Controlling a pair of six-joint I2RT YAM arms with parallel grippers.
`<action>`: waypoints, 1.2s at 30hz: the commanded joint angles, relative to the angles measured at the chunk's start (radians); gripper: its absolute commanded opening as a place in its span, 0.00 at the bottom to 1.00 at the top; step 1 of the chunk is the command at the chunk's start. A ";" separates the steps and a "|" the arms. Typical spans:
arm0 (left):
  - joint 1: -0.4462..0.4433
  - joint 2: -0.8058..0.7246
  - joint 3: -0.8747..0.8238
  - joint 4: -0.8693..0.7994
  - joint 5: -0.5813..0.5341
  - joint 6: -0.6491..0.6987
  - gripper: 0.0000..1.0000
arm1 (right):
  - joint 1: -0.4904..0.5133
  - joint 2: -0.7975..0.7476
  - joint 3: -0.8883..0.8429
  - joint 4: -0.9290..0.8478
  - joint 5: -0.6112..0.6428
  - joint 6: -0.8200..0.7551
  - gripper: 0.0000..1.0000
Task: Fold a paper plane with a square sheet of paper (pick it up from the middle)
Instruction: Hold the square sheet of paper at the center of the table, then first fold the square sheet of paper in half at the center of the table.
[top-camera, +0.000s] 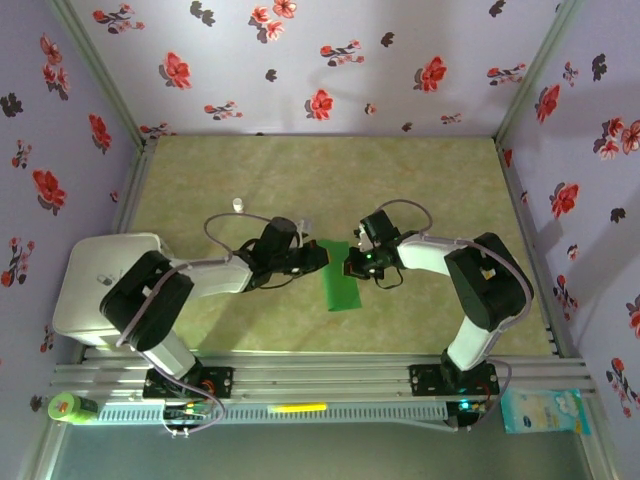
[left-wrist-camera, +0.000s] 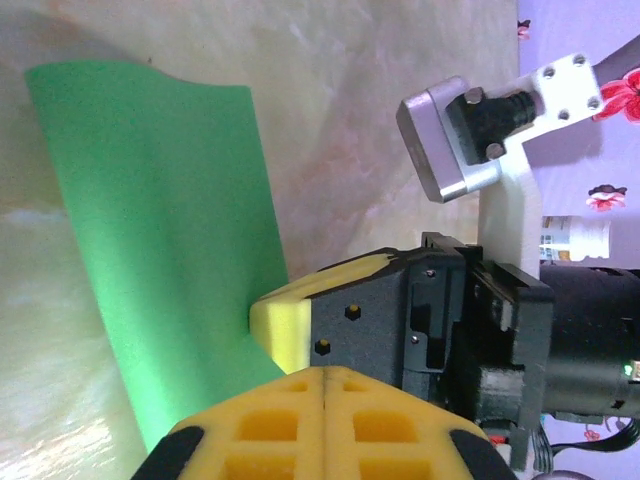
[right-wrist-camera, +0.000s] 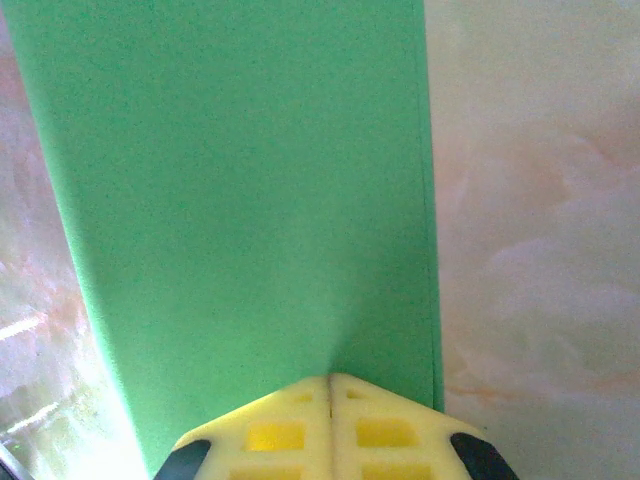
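Observation:
The square sheet of paper (top-camera: 340, 282) is bright green and shows as a long rectangle between the two arms at mid-table. My right gripper (top-camera: 351, 267) is shut on its upper right edge. In the right wrist view the sheet (right-wrist-camera: 240, 200) pinches into the closed seam of the right gripper (right-wrist-camera: 330, 378). My left gripper (top-camera: 320, 254) sits at the sheet's upper left corner with its fingers pressed together. In the left wrist view the sheet (left-wrist-camera: 160, 250) curves up and passes behind the shut left gripper (left-wrist-camera: 325, 372). No paper shows in that seam. The right gripper's yellow pad (left-wrist-camera: 280, 325) is just beyond.
A tiny white bottle (top-camera: 237, 204) stands on the table behind the left arm, and the left wrist view catches it too (left-wrist-camera: 575, 240). A white box (top-camera: 95, 285) sits at the left edge beside the left arm. Flowered walls (top-camera: 320, 60) enclose the table.

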 joint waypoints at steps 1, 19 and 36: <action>0.005 0.051 -0.018 0.090 0.048 -0.030 0.00 | -0.010 0.013 -0.036 -0.115 0.098 0.000 0.00; 0.005 0.173 -0.113 0.151 0.032 -0.032 0.00 | -0.010 0.014 -0.046 -0.115 0.094 0.001 0.00; -0.004 -0.006 -0.036 -0.026 0.032 -0.066 0.00 | -0.010 -0.005 -0.064 -0.112 0.109 0.009 0.00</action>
